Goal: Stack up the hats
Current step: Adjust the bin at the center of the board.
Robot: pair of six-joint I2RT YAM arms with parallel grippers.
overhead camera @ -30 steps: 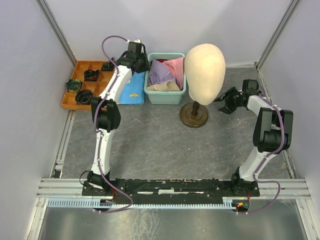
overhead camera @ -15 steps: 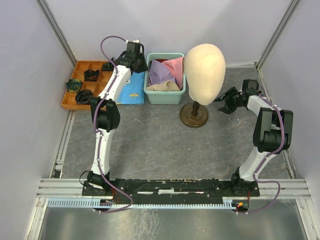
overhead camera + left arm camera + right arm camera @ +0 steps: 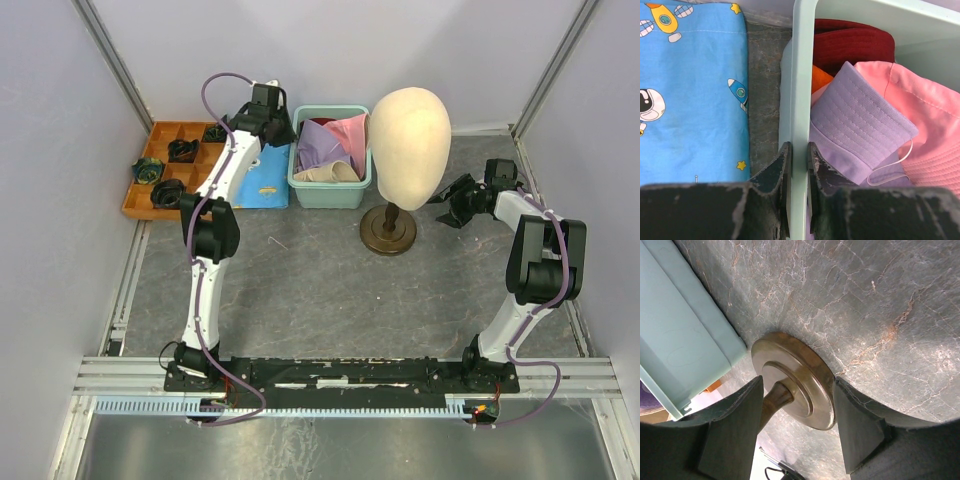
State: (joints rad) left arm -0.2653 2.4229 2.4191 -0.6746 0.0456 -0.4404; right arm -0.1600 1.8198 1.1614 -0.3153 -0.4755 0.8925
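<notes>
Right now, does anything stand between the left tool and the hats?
Yes: the left tool straddles the teal bin wall, with one finger outside the bin. The lavender hat lies uncovered just past the inner finger.

The left end effector (image 3: 799,150) is clamped on the left wall of the teal bin (image 3: 802,75), arm stretched forward. The right end effector (image 3: 797,384) is held right of the bin, jaws spread.
</notes>
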